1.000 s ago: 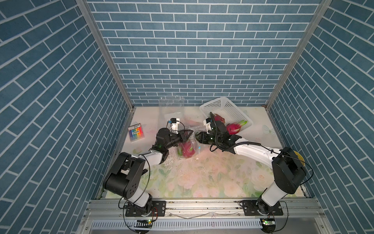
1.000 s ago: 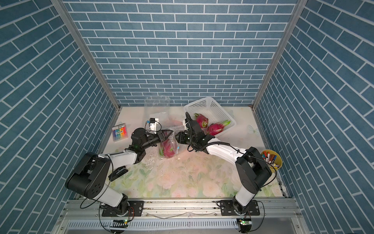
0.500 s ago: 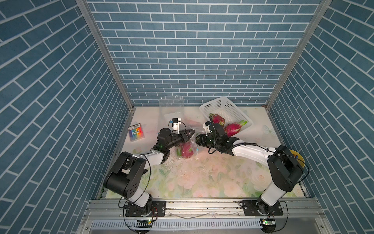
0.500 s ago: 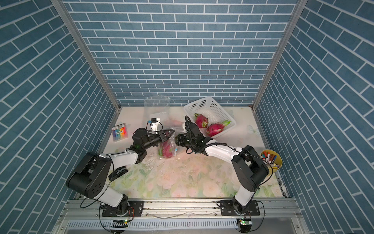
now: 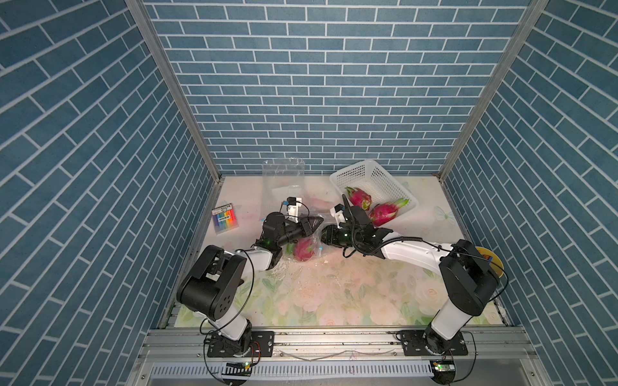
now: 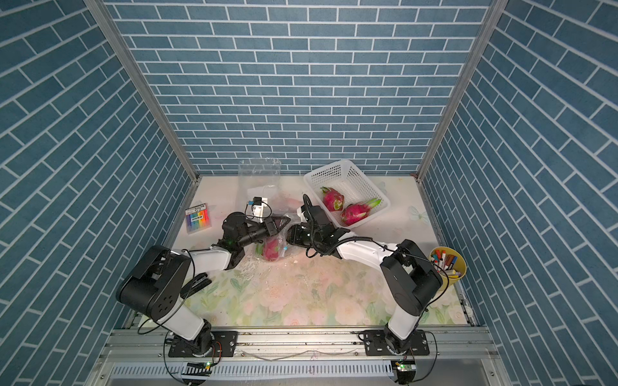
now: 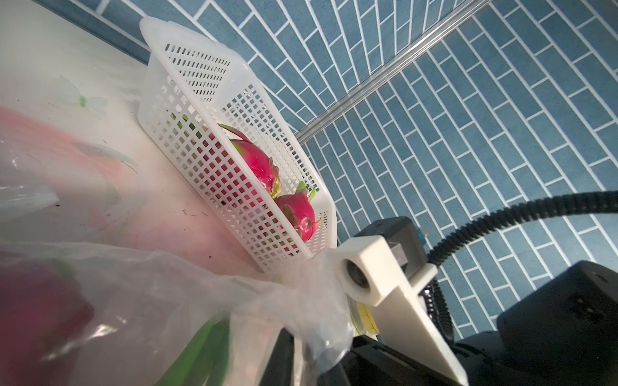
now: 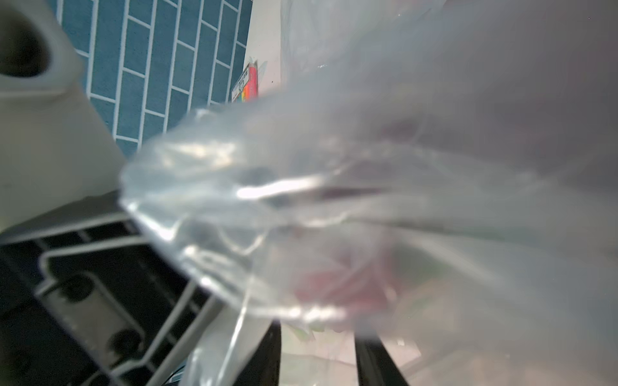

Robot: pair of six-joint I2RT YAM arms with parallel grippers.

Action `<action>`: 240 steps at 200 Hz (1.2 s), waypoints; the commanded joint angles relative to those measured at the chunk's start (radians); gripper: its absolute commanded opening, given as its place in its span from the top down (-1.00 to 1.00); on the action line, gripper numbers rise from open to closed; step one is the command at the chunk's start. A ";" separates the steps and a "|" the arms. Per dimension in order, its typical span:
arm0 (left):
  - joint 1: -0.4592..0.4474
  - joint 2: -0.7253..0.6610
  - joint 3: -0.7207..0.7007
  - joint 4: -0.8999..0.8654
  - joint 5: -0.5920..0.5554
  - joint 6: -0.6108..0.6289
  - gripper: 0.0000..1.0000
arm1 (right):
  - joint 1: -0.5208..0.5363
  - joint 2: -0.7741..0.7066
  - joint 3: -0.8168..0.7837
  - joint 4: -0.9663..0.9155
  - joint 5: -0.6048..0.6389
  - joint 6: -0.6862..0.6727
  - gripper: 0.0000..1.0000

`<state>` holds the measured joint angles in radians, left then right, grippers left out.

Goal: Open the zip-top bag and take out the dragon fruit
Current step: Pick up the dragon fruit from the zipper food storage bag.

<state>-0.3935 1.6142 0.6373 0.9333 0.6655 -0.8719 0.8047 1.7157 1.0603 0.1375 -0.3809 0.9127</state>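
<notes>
Dragon fruit lies inside the clear zip-top bag, so we judge the main part of the task not yet done. The bag sits on the bench between the two arms, about midway from front to back and a little left of the middle, just beside the near corner of the white basket. The left gripper is clamped on the upper film at the bag's mouth. The right gripper is coming up to it from the opposite side. In the right wrist view a gathered fold of film lies in front of its fingertips, and the jaws stand partly apart and empty, so we read that as no grip on the bag yet. With only the left gripper holding the mouth, we take the step in hand to be bringing the right gripper in to grip it. Blur and glare keep us from telling whether the zip has parted at all. What is left, as we see it, is to finish opening the mouth, reach in and lift the fruit clear. Two other fruits already lie in the basket near the bench's back right corner, and empty bags lean at the back edge
</notes>
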 commanded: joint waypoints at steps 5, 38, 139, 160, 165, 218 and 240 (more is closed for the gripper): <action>-0.006 -0.038 0.016 -0.001 0.038 0.006 0.75 | -0.022 0.042 0.047 0.015 0.064 0.044 0.25; -0.007 -0.067 -0.002 -0.026 0.044 0.012 0.76 | -0.040 0.056 0.082 -0.095 0.217 0.044 0.11; -0.021 -0.035 0.002 -0.022 0.013 0.020 0.75 | -0.039 0.153 0.068 0.033 0.060 0.186 0.10; -0.033 0.012 0.001 0.014 0.024 0.003 0.75 | -0.038 0.153 0.069 0.013 0.063 0.183 0.09; -0.035 0.021 -0.002 0.029 0.026 -0.004 0.76 | -0.038 0.160 0.076 0.014 0.062 0.185 0.07; -0.037 0.044 -0.025 0.097 0.050 -0.050 0.85 | -0.041 0.242 0.158 0.081 0.051 0.190 0.05; -0.037 0.027 -0.026 0.084 0.049 -0.043 0.85 | -0.044 0.243 0.155 0.121 0.050 0.177 0.22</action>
<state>-0.4175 1.6627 0.6228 0.9874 0.6720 -0.9131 0.7609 1.9476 1.1851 0.1658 -0.3191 1.0512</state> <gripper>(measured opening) 0.074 0.444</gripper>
